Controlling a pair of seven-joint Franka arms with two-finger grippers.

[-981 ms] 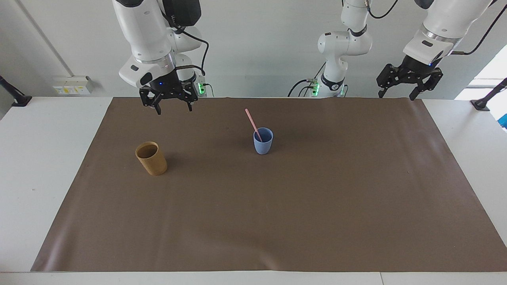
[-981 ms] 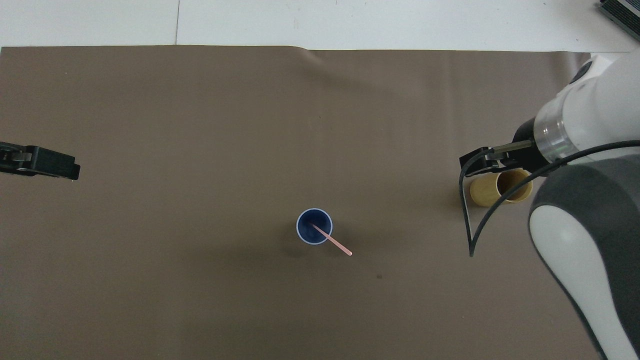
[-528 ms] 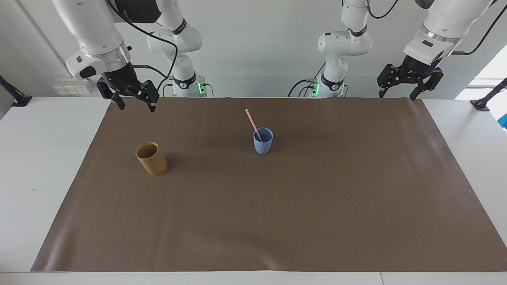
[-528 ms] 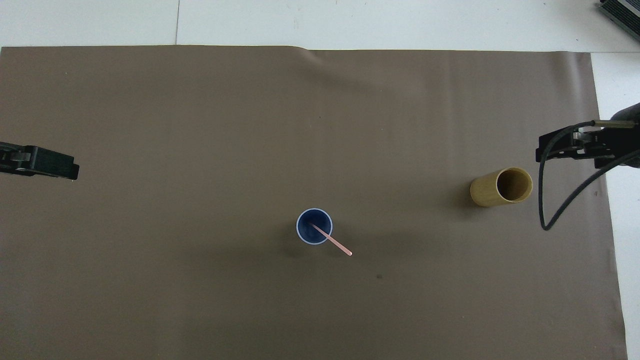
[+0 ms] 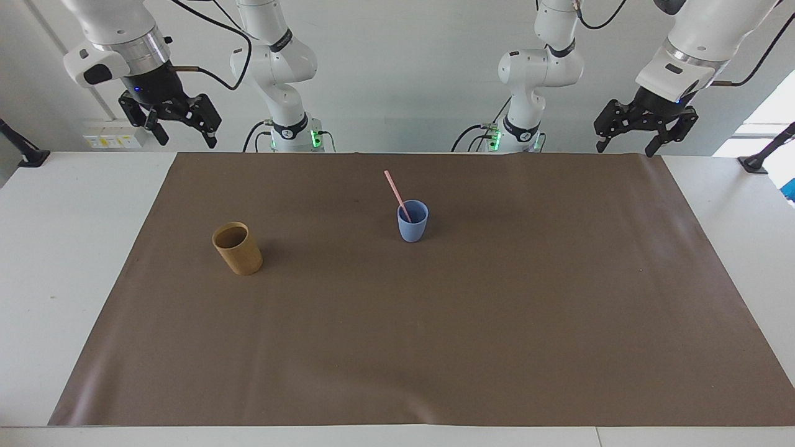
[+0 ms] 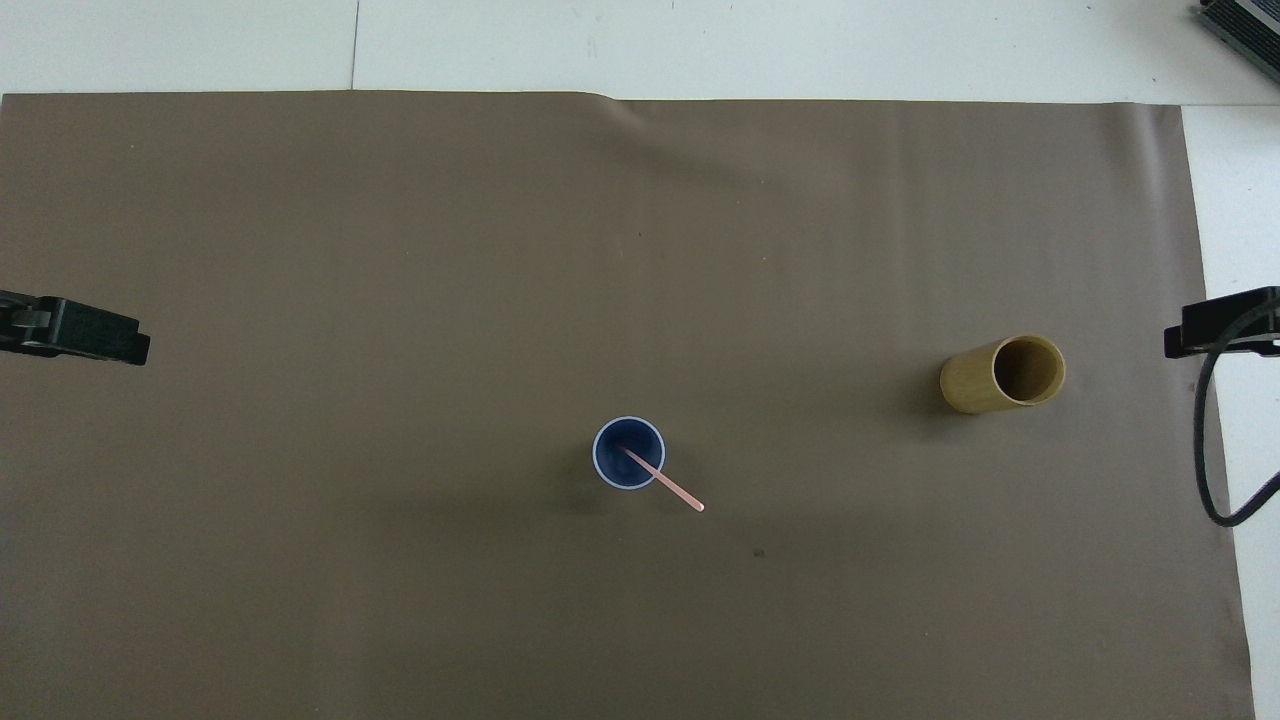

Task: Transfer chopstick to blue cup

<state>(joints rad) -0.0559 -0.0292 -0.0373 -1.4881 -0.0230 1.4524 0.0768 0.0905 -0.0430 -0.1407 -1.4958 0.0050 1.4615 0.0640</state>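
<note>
The pale pink chopstick (image 5: 394, 192) stands in the light-blue cup (image 5: 412, 230), leaning over the rim toward the robots and the right arm's end. Cup and chopstick are near the middle of the mat. The overhead view shows the cup (image 6: 610, 445) with the chopstick (image 6: 672, 488) sticking out. My right gripper (image 5: 186, 140) is open and empty, raised just off the middle of the mat's edge at the right arm's end. My left gripper (image 5: 624, 151) is open and empty, raised over the middle of the mat's edge at the left arm's end, where the arm waits. Only their tips show in the overhead view: left gripper (image 6: 125, 345), right gripper (image 6: 1185, 335).
A tan bamboo-coloured cylindrical cup (image 5: 238, 251) stands empty toward the right arm's end, slightly farther from the robots than the blue cup; it also shows in the overhead view (image 6: 968, 385). A brown mat (image 5: 497, 323) covers most of the white table.
My right gripper has pulled back, rising from over the mat near the tan cup to just off the middle of the mat's edge at its own end. The left arm, cups and chopstick have not moved.
</note>
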